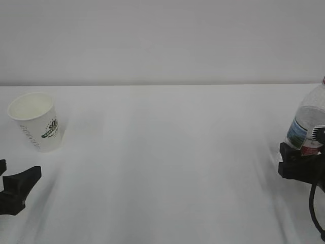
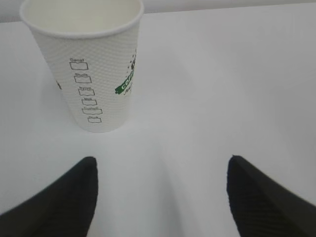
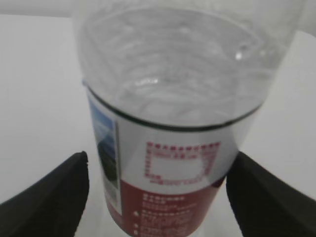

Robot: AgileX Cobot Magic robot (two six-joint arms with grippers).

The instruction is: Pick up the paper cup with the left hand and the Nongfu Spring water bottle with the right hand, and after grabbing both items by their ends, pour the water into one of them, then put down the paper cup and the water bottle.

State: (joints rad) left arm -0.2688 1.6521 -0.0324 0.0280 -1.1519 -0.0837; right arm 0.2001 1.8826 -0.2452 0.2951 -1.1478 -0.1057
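The white paper cup [image 1: 33,122] with a green logo stands upright at the table's left; in the left wrist view the paper cup [image 2: 86,64] is ahead and left of the jaws' centre line. My left gripper [image 1: 19,169] [image 2: 160,160] is open, short of the cup, with only table between its fingers. The Nongfu Spring water bottle [image 1: 309,119] [image 3: 168,123] stands upright at the right edge. My right gripper [image 1: 304,152] [image 3: 160,163] is open around the bottle's lower labelled part. A gap shows beside its left finger [image 3: 69,187]. How much water is inside I cannot tell.
The white table [image 1: 167,162] runs from the cup to the bottle with a pale wall behind it. A black cable [image 1: 314,203] hangs below the right gripper.
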